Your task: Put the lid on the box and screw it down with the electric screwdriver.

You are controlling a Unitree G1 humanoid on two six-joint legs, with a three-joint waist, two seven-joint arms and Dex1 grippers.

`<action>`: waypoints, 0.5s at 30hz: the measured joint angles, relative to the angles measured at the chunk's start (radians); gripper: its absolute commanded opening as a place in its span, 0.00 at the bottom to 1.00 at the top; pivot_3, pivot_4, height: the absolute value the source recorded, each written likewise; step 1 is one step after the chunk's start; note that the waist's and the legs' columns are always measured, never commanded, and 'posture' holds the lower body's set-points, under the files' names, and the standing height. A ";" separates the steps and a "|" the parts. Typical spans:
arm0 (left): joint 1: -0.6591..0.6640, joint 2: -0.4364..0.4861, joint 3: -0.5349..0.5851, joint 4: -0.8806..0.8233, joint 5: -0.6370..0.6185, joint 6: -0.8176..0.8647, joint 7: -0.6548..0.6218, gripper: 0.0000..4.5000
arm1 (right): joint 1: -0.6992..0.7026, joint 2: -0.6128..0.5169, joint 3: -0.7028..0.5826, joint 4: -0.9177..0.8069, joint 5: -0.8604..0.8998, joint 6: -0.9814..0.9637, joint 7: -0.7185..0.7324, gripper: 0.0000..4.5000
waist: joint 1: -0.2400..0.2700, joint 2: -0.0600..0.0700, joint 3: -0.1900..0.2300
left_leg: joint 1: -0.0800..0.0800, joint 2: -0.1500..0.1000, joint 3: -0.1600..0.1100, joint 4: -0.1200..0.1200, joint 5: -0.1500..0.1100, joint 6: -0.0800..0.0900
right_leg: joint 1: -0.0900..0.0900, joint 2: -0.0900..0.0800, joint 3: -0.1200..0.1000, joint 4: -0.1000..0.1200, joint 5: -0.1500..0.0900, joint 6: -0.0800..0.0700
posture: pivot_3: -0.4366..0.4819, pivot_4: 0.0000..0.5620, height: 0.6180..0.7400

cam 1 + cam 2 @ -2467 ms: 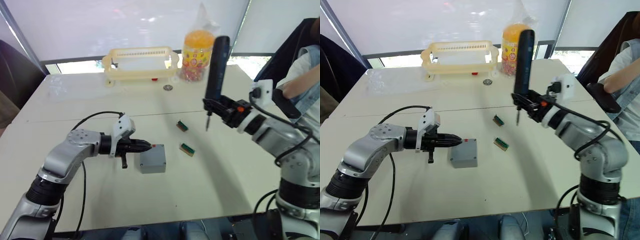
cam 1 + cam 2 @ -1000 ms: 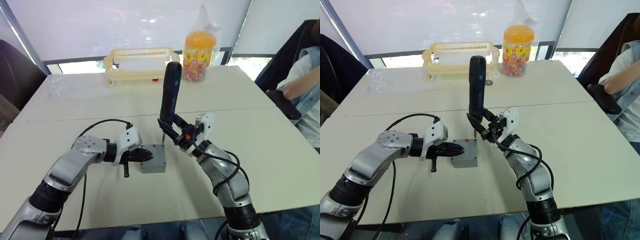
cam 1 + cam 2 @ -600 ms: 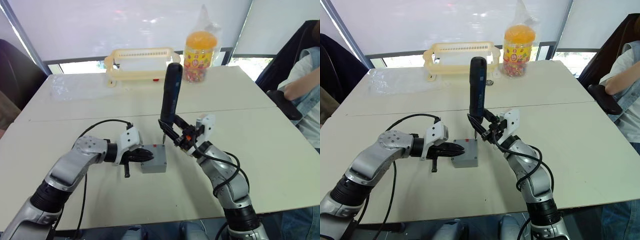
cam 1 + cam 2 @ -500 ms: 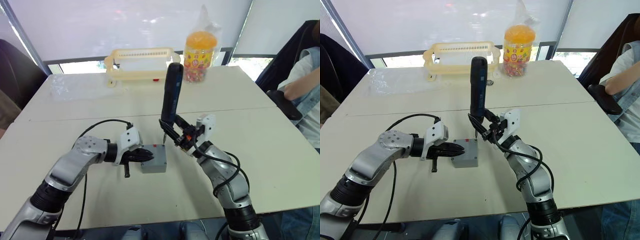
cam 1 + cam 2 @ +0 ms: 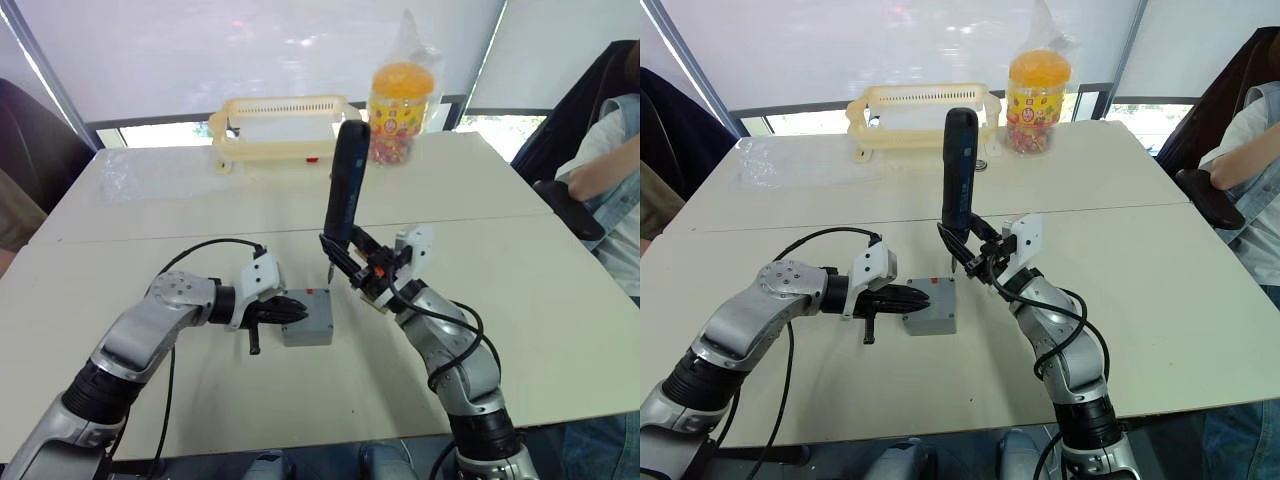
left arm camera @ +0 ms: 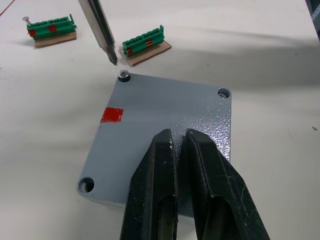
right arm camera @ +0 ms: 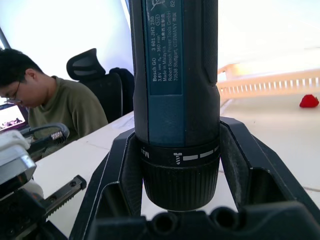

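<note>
Your left fingers (image 6: 180,165) are closed and press down on the lid (image 6: 165,125) – it sits on the box (image 5: 307,318) on the bench (image 5: 560,300). Your right fingers (image 7: 125,165) grip the electric screwdriver (image 5: 345,180) upright – its bit hangs just above a corner screw (image 6: 123,75).

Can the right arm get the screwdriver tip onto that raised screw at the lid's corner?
Probably yes: the electric screwdriver bit hangs just above the screw, with nothing between; the left tool presses the lid elsewhere.

The electric screwdriver (image 7: 175,100) has a blue label reading "Bosch GO", "3.6 V" and "Made in Malaysia".
</note>
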 measured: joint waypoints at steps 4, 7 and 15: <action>0.000 0.000 0.000 0.000 0.000 0.000 -0.001 0.09 | 0.003 0.000 0.003 0.000 0.000 0.002 0.000 0.40 | 0.000 0.000 0.000 | 0.000 0.000 0.000 0.000 0.000 0.000 | 0.000 0.000 0.000 0.000 0.000 0.000 | 0.48 0.27 1.00; 0.000 0.000 0.000 0.001 0.000 0.000 -0.002 0.09 | 0.003 0.000 0.003 0.000 0.000 0.002 0.000 0.40 | 0.000 0.000 0.000 | 0.000 0.000 0.000 0.000 0.000 0.000 | 0.000 0.000 0.000 0.000 0.000 0.000 | 0.48 0.27 1.00; 0.001 0.000 0.000 0.000 0.000 0.000 -0.002 0.09 | -0.001 0.001 0.002 -0.001 -0.001 0.002 -0.008 0.40 | 0.000 0.000 0.000 | 0.000 0.000 0.000 0.000 0.000 0.000 | 0.000 0.000 0.000 0.000 0.000 0.000 | 0.48 0.27 1.00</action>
